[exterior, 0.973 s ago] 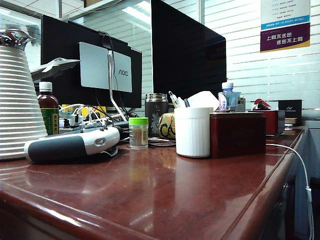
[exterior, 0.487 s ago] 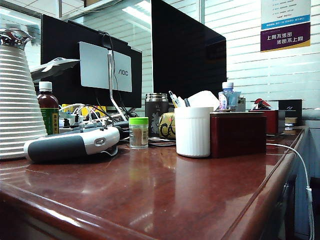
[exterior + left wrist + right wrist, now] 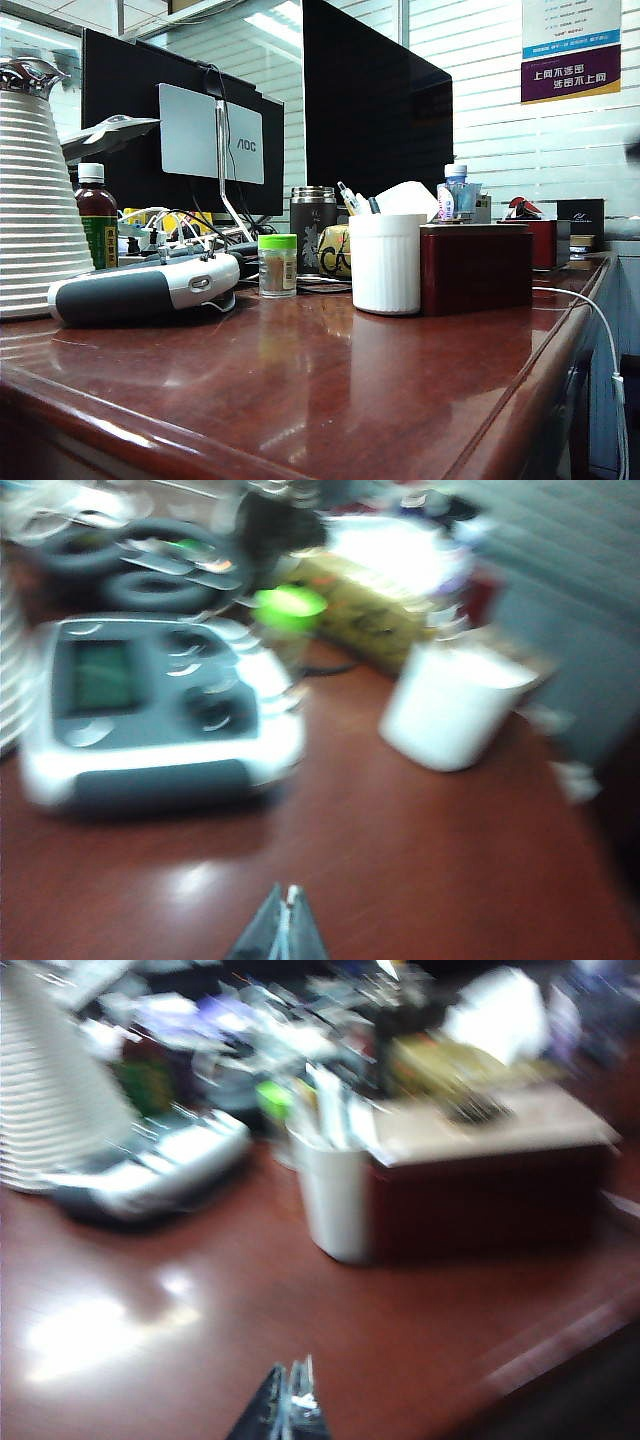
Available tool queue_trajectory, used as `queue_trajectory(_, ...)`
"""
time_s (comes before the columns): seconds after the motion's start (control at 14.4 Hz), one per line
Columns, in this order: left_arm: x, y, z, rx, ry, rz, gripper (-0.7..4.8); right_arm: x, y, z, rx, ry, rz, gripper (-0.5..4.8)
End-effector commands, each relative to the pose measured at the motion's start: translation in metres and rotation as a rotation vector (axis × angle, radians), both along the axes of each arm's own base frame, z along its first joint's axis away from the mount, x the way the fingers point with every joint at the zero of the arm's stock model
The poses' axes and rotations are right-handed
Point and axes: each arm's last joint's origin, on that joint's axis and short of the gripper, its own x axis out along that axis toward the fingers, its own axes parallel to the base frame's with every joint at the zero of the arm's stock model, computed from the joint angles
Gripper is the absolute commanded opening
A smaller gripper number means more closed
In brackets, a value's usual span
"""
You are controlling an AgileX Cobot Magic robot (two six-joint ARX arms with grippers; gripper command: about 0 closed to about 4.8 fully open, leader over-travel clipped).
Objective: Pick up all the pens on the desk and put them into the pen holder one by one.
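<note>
- Both wrist views are smeared with motion blur, so fine detail on the desk (image 3: 330,390) is lost; the exterior view is sharp but shows neither arm.
- The left gripper (image 3: 282,925) shows only as a dark pointed tip at the picture's edge, its fingers pressed together with nothing between them, above bare wood.
- The right gripper (image 3: 290,1405) looks the same: jaws closed flat, empty, over the glossy reddish surface.
- The pen holder (image 3: 386,263) stands upright, touching or just beside the dark red box (image 3: 476,268), with the green-capped jar (image 3: 277,265) near its other side.
- In the right wrist view, pale pen-like shafts (image 3: 328,1110) rise from the pen holder's mouth, long axis near vertical; blur makes it impossible to tell whether the clear-barrelled pen is among them.
- No pen can be made out lying on the open wood in any view.
- The grey-and-white handset (image 3: 145,288) lies flat between the ribbed white cone (image 3: 30,200) and the jar.
- Open room: the broad front stretch of desk up to its rounded edge; the back is crowded by monitors (image 3: 370,110), cables and bottles.
- A white cable (image 3: 600,330) hangs over the desk's right-hand edge.
</note>
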Motion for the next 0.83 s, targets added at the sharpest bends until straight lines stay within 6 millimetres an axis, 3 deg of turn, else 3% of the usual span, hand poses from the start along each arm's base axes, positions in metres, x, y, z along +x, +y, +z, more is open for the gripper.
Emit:
queue_trajectory(0.07, 0.002, -0.001, -0.016, 0.019, 0.045, 0.008, -0.06, 0.001, 0.0, -0.01, -0.018, 0.024, -0.021, -0.01)
queue_trajectory(0.21, 0.003, 0.0, -0.023, 0.064, 0.066, 0.046, -0.05, 0.001, 0.0, -0.013, -0.063, 0.036, -0.019, -0.01)
queue_trajectory(0.35, 0.002, 0.002, -0.022, 0.067, 0.049, 0.066, -0.05, 0.001, -0.001, -0.018, -0.085, 0.083, -0.047, 0.52)
queue_trajectory(0.49, 0.004, 0.005, -0.021, 0.062, 0.046, 0.099, -0.05, 0.0, -0.002, -0.018, -0.087, 0.087, -0.047, 0.52)
queue_trajectory(0.83, 0.012, 0.035, -0.022, 0.055, 0.058, 0.425, -0.05, 0.001, -0.006, -0.016, -0.07, 0.063, -0.072, 0.52)
